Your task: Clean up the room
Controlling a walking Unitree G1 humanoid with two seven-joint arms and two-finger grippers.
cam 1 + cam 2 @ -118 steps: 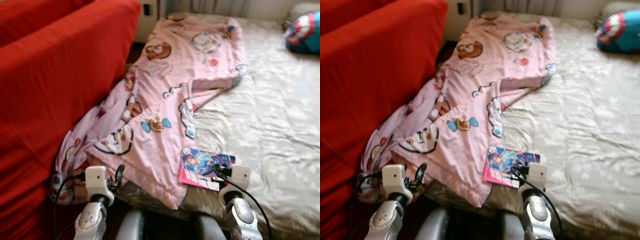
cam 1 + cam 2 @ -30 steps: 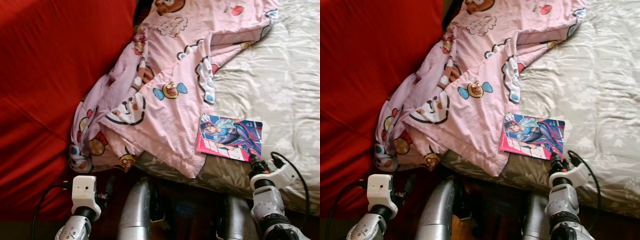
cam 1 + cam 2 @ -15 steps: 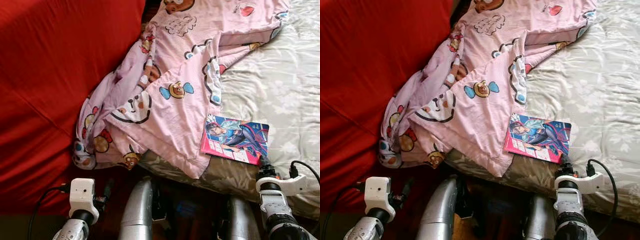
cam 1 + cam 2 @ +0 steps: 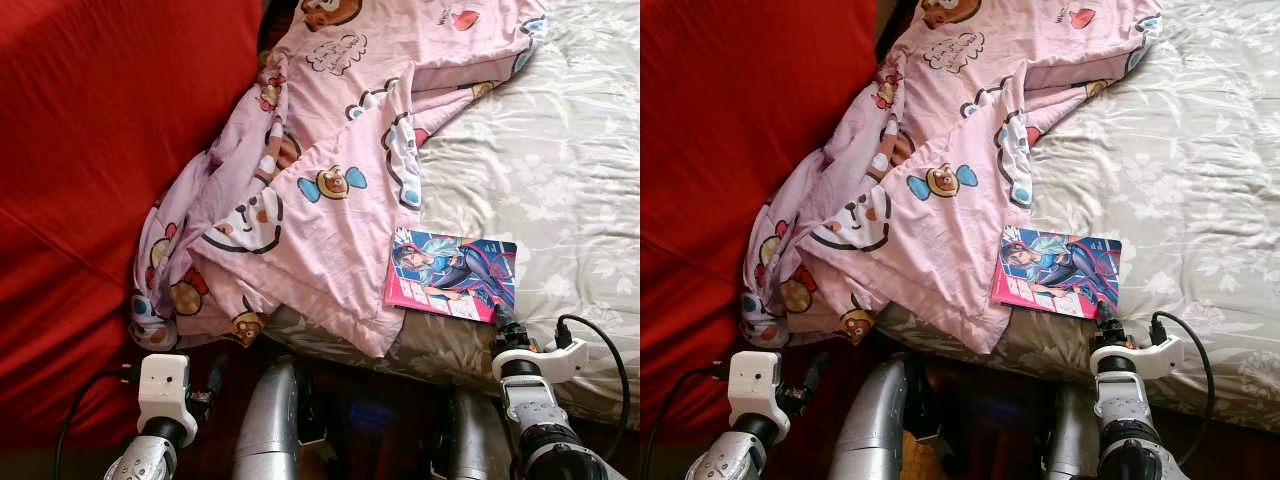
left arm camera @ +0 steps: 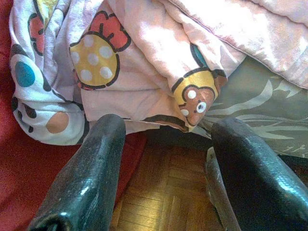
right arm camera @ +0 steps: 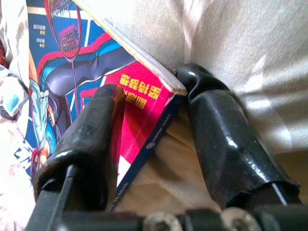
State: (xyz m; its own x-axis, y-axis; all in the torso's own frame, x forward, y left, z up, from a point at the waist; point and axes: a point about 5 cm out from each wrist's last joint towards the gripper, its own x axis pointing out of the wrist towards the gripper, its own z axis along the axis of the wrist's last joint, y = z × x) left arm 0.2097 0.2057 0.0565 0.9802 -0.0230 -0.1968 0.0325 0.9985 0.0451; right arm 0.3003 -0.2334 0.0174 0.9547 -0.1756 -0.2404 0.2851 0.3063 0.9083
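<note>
- Step in hand — picking up the book [image 4: 452, 273] off the bed [image 4: 560, 180], judged from the right gripper [image 6: 149, 134] set at the book's near corner.
- Book lying flat on the grey floral sheet near the bed's front edge, its left side touching the hem of the pink cartoon blanket [image 4: 330, 190].
- Right gripper fingers spread, one finger [image 6: 94, 130] over the cover, the other below the book's edge against the sheet — straddling the corner, not yet pinching.
- Next move, as judged: close on the corner, lift clear of the sheet; thin cover likely to bend or slip, so a deeper bite would help.
- Left gripper [image 5: 166, 173] held low beside the bed, fingers spread wide, nothing between them; pointed at the blanket's hanging bunch above the wood floor [image 5: 159, 202].
- Blanket draped off the bed's left side against the red sofa [image 4: 90, 150]; still to be tidied, by the look of it.
- Versus half a second earlier: right wrist seen slightly left and higher in the head view, tips closer under the book's lower right corner; whole scene shifted a little, so partly camera motion.
- Versus about four seconds earlier: head tilted down much more, pillow at the bed's far end out of frame; book and blanket lying as before.
</note>
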